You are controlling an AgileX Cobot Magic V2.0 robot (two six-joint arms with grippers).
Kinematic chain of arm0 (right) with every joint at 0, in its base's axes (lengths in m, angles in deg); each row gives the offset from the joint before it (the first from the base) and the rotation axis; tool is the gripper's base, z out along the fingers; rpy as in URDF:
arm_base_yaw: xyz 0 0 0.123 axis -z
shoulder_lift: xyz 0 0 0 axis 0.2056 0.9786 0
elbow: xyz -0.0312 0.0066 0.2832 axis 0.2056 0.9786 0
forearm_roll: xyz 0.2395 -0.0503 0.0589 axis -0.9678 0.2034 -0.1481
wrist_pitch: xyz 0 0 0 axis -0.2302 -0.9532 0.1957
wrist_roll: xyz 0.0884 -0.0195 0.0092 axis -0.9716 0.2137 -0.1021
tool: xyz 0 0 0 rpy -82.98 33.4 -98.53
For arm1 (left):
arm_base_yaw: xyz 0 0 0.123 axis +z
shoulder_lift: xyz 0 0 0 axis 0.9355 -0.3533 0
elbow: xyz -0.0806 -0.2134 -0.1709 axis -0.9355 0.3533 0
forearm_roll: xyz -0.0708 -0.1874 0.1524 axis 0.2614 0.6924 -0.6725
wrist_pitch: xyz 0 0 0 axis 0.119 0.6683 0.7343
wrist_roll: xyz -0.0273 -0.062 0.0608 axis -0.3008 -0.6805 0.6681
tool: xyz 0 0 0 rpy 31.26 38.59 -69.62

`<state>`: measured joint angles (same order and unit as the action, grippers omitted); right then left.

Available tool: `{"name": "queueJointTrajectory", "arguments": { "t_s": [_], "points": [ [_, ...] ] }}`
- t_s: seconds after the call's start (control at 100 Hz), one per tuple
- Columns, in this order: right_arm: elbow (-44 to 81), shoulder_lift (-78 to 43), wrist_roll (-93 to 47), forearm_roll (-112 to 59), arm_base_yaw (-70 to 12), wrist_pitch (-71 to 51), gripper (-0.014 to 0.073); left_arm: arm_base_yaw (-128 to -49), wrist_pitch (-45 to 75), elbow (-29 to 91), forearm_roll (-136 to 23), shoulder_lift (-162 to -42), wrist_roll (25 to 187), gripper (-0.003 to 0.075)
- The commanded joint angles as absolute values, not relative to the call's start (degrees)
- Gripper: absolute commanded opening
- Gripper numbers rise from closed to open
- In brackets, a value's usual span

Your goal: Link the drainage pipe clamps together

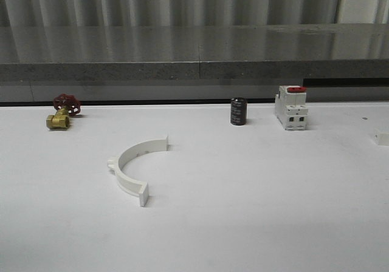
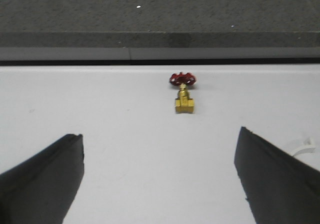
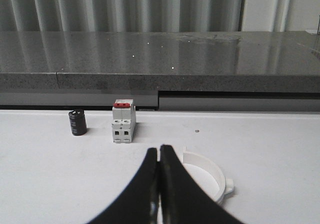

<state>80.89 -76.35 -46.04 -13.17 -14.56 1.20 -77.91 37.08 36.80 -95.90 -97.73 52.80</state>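
Note:
One white half-ring drainage pipe clamp [image 1: 135, 166] lies flat on the white table, left of centre, its open side facing right. A second white half-ring clamp [image 3: 214, 173] with a side lug lies just behind and beside my right gripper [image 3: 159, 148], whose black fingers are pressed together with nothing between them. A small white piece [image 1: 382, 138], cut off at the table's right edge, may be that clamp's end. My left gripper [image 2: 159, 134] stands wide open over bare table. A sliver of white clamp [image 2: 306, 148] shows past its finger.
A brass valve with a red handwheel [image 1: 62, 111] sits at the back left, ahead of the left gripper [image 2: 183, 94]. A black cylinder [image 1: 238, 111] and a white red-topped breaker [image 1: 292, 107] stand at the back right. A grey ledge [image 1: 194, 71] bounds the table's far side.

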Motion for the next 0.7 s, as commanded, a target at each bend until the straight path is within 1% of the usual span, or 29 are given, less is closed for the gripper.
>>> {"name": "queueJointTrajectory", "arguments": {
  "t_s": [0.0, 0.18, 0.33, 0.52, 0.58, 0.62, 0.66, 0.67, 0.69],
  "points": [
    [79.89, -77.26, -45.54, -12.55, -14.60, 7.31, -0.0067, -75.83, 32.80, 39.69, -92.03, -92.48, 57.08, 0.0599],
    [79.89, -77.26, -45.54, -12.55, -14.60, 8.62, -0.0067, -75.49, 32.81, 48.66, -79.16, -83.88, 69.58, 0.0599],
    [79.52, -77.20, -46.61, -12.69, -14.60, 8.47, -0.0067, -75.49, 34.78, 53.62, -77.25, -79.00, 72.75, 0.0599],
    [73.58, -76.59, -48.21, -16.27, -14.60, -0.60, -0.0067, -75.49, 34.92, 55.92, -76.93, -75.69, 72.75, 0.0594],
    [70.24, -75.24, -48.21, -16.27, -14.60, -3.85, -0.0067, -75.49, 34.52, 55.92, -76.93, -75.33, 72.75, 0.0565],
    [67.72, -73.81, -48.21, -16.27, -14.60, -7.56, -0.0067, -75.49, 34.24, 55.92, -76.93, -75.17, 72.75, 0.0526],
    [63.70, -71.03, -48.21, -16.27, -14.60, -12.44, -0.0067, -75.49, 33.74, 55.92, -76.93, -75.17, 72.75, 0.0460],
    [63.08, -70.57, -48.21, -16.27, -14.60, -13.37, -0.0067, -75.49, 33.71, 55.92, -76.93, -75.17, 72.75, 0.0460],
    [61.25, -69.07, -48.21, -16.27, -14.60, -16.28, -0.0067, -75.49, 33.59, 55.92, -76.93, -75.17, 72.75, 0.0412]
  ]
}}
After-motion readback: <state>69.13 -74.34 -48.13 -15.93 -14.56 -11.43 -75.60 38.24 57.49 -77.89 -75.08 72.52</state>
